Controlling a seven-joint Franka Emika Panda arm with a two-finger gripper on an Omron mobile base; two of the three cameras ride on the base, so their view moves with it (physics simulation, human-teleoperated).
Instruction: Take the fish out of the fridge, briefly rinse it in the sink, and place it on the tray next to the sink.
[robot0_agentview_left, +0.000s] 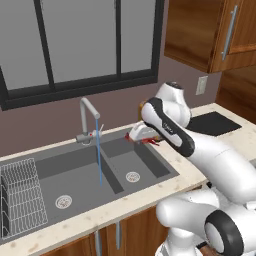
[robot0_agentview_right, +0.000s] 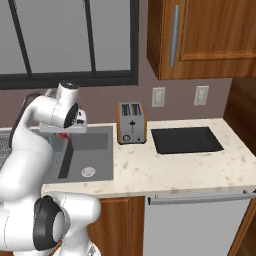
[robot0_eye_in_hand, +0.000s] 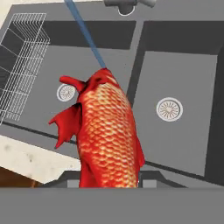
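Tool (robot0_agentview_left: 145, 138) with fish (robot0_eye_in_hand: 109, 135) over sink (robot0_agentview_left: 150, 162)

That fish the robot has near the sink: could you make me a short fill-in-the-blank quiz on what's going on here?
1. The gripper is shut on a red-orange ____.
2. A thin stream of water runs from the faucet into the ____ basin of the sink, seen from the left base view.
3. Between the sink and the black tray stands an orange-sided ____.
4. The white wire ____ sits at the sink's left end.

Missing words: fish; left; toaster; dish rack
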